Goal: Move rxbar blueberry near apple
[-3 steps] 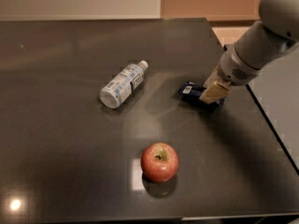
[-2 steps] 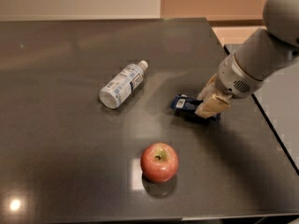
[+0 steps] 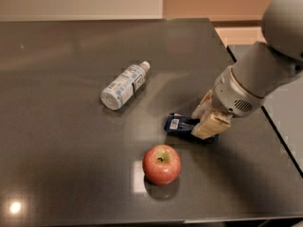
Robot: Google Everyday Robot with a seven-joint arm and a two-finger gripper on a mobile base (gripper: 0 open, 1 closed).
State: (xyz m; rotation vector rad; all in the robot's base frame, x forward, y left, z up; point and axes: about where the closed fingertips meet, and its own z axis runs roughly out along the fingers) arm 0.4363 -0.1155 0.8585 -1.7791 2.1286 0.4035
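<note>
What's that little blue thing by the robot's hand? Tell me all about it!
It is a snack bar: a small, flat, dark-blue wrapper, shiny like foil, with a white patch. It lies flat, low at the dark table, up and right of the apple, not touching it. The end effector is shut on its right end and hides that part.

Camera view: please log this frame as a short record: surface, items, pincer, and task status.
surface: dark glossy table
rxbar blueberry: centre-right, held at its right end
pincer: right of centre, low at the table, closed on the bar
apple: upright, front centre, just below-left of the bar, not touching it
bottle: clear plastic, lying on its side, left of and behind the bar
status: bar close to apple, not yet released
</note>
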